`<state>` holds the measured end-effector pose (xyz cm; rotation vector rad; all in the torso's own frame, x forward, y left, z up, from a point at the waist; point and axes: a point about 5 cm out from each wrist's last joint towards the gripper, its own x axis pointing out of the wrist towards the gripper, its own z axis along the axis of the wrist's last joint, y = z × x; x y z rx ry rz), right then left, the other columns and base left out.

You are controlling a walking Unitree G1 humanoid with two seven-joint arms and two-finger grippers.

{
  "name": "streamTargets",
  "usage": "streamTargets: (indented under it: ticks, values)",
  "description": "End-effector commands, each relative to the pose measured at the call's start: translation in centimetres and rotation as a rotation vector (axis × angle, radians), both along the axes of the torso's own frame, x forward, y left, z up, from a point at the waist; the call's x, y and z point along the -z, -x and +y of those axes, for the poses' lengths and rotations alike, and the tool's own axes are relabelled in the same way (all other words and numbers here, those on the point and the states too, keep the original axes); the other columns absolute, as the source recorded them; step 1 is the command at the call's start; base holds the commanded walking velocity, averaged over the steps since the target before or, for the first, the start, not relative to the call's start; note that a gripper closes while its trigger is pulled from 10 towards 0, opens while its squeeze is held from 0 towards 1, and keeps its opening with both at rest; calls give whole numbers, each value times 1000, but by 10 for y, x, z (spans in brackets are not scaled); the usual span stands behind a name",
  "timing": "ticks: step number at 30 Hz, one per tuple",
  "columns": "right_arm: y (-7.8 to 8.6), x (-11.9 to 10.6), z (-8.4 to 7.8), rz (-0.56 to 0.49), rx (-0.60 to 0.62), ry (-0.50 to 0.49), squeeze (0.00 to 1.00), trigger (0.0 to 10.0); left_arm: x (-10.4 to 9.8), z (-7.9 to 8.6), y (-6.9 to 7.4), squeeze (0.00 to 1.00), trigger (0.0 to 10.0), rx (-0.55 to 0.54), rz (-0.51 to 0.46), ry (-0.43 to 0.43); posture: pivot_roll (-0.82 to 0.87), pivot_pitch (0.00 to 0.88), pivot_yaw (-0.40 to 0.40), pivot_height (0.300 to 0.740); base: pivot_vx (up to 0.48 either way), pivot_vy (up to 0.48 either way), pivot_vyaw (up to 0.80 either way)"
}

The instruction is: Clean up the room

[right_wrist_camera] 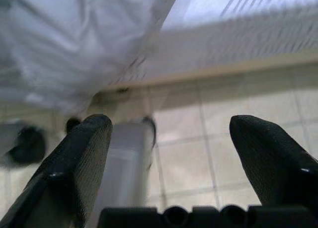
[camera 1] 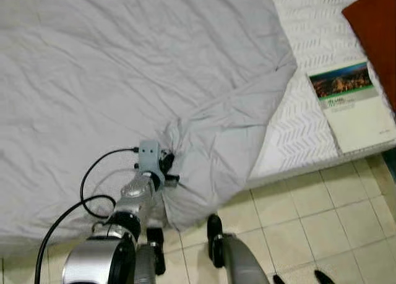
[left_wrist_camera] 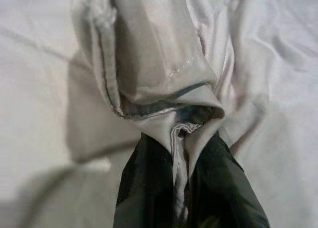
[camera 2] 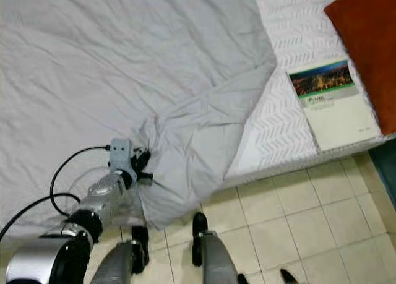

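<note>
Leftmost, left gripper [camera 1: 168, 171]: clamped on a bunched fold of the grey blanket [camera 1: 124, 73], near the bed's edge.
Blanket: spread over the mattress [camera 1: 303, 129], one corner hanging floorward.
Book [camera 1: 351, 104]: lay on bare mattress.
Right gripper [right_wrist_camera: 169, 138]: fingers apart, above floor tiles [camera 1: 309, 228].

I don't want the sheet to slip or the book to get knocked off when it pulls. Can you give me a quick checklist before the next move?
1. Left gripper shut on the sheet: ok, hem pinched between its fingers.
2. Grip at the sheet's edge: ok.
3. Book off the sheet: ok, it lies on the bare mattress.
4. Pillow off the sheet: ok.
5. Right gripper free: ok, open, over the floor.
6. Sheet flat: not ok, corner folded back.
</note>
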<state>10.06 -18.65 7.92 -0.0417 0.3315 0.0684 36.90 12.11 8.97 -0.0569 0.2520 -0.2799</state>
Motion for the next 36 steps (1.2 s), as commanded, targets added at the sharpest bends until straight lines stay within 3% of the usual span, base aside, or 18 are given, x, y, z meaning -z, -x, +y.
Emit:
streamTargets:
  ticks: [1,3,4,6,7,8,9,10,11,13,19,36]
  values:
    - [1,13,-14,53,61,18,0,10000,16,-11,9,0,0,34,51,-29,-322,342,-13,740,0,0,0]
    - [-2,12,-16,42,71,24,0,10000,15,-15,9,0,0,42,47,-27,-322,342,-13,740,0,0,0]
    - [-11,11,-21,18,90,24,0,10000,13,-28,10,0,0,90,33,-59,-327,303,-9,740,0,0,0]
    - [-17,14,-23,16,94,22,0,10000,14,-32,11,0,0,105,33,-75,-332,279,2,740,0,0,0]
    - [-24,15,-26,0,99,26,0,10000,13,-39,11,0,0,119,30,-87,-340,225,0,740,0,0,0]
    - [-33,14,-31,-24,113,31,0,10000,10,-52,11,0,9020,144,14,-106,-341,207,12,740,0,0,0]
    - [-33,14,-31,-24,113,31,0,10000,10,-52,11,0,9020,144,14,-106,-341,207,12,740,0,0,0]
    - [-35,13,-33,-33,122,32,0,10000,8,-57,12,0,10000,157,4,-115,-341,207,12,740,0,0,0]
    - [-43,13,-38,-53,139,36,0,10000,5,-70,13,0,10000,208,-21,-153,-349,171,21,740,0,-251,0]
    - [-50,12,-39,-69,146,36,0,10000,3,-79,14,0,10000,244,-30,-184,-357,159,28,740,0,-366,0]
    - [-66,12,-33,-94,129,30,0,10000,-5,-94,13,0,10000,275,-48,-197,-365,145,50,740,0,-480,0]
    - [-69,20,-17,-65,69,25,0,10000,-3,-135,29,0,10000,355,-54,-221,-356,140,58,740,0,-480,0]
